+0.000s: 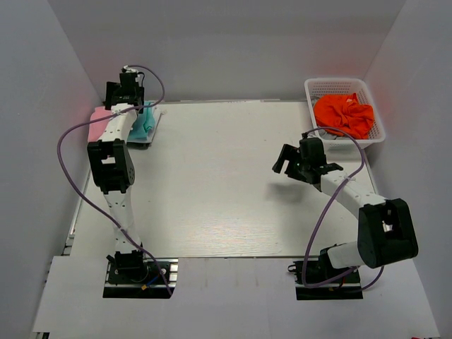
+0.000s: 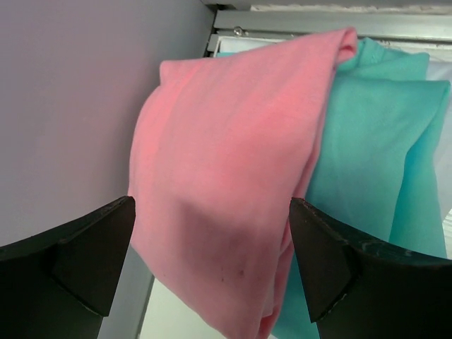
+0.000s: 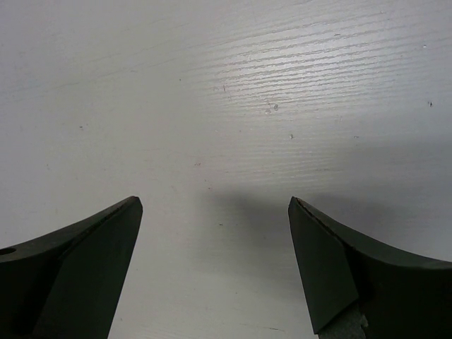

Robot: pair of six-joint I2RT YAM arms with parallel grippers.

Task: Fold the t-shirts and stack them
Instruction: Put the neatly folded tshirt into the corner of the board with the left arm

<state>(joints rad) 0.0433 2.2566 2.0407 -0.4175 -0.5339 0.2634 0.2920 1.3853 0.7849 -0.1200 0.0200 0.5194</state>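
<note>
While the pink shirt (image 2: pixel 226 176) and teal shirt (image 2: pixel 374 141) lie bunched at the top view's upper left, the left gripper (image 2: pixel 212 233) is spread astride pink cloth, nothing clamped. One edge, probably the hem, should be pinched alone. The right gripper (image 3: pixel 215 233) is spread over the table (image 3: pixel 247 85).

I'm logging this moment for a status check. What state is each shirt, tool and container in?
pink t-shirt: loosely folded, its edge overlapping the teal one
teal t-shirt: loosely folded, partly under the pink one
left tool: open, above the pink shirt, gripping nothing
right tool: open, empty, over bare table
basket: upright, holding crumpled orange cloth
</note>
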